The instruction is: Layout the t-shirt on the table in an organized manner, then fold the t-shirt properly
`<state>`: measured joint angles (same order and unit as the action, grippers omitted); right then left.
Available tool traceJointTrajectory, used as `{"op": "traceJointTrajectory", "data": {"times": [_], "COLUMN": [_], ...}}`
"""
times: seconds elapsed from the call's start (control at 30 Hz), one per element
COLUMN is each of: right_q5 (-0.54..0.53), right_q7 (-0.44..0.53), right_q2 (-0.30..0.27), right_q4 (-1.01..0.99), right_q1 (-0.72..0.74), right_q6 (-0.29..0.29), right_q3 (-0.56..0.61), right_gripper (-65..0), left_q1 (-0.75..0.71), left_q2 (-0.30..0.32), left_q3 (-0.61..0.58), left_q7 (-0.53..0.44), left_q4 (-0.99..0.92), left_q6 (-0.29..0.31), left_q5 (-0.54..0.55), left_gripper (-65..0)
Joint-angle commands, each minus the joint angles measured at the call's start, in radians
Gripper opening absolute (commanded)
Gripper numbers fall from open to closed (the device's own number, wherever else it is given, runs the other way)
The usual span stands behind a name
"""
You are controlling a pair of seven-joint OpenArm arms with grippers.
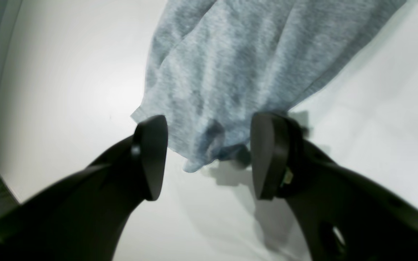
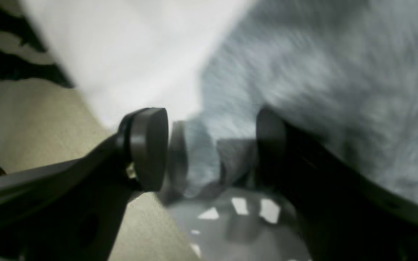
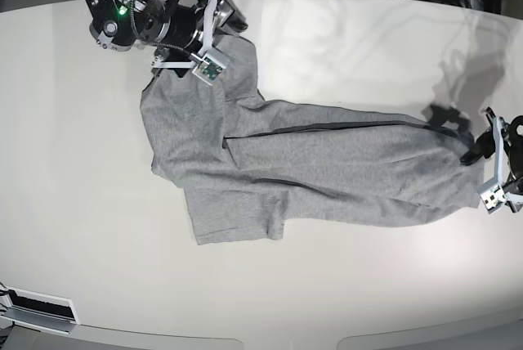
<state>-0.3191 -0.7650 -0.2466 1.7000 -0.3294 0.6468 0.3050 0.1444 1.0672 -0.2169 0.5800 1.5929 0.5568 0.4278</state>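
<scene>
Between left end effector point(image 1: 209, 156) pads — nothing

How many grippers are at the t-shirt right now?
2: the right gripper at the t-shirt's far-left end, the left gripper at its right end, both open, the left one above the fabric.
</scene>
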Motion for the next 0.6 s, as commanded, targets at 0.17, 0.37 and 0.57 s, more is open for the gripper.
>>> {"op": "traceJointTrajectory", "data": {"times": [0.17, 0.37, 0.57], "right_q5": [0.023, 0.061, -0.042], "right_q7": [0.036, 0.035, -0.096], "right_q2": [0.003, 0.002, 0.002], "right_q4": [-0.132, -0.17, -0.169], "right_q1": [0.066, 0.083, 0.114], "right_q6": [-0.017, -0.026, 0.03], "right_q3": [-0.003, -0.003, -0.003], "right_gripper": [-24.3, -37.4, -59.0], "left_q1": [0.017, 0.0, -0.093], "left_q2": [0.029, 0.03, 0.03], "left_q3": [0.015, 0.015, 0.015], "left_q7": [-0.013, -0.006, -0.008], "left_q4": [0.008, 0.008, 0.008], "left_q6": [-0.01, 0.061, 0.141], "left_q5": [0.027, 0.037, -0.014], "left_gripper": [-28.4, -28.4, -28.4]}}
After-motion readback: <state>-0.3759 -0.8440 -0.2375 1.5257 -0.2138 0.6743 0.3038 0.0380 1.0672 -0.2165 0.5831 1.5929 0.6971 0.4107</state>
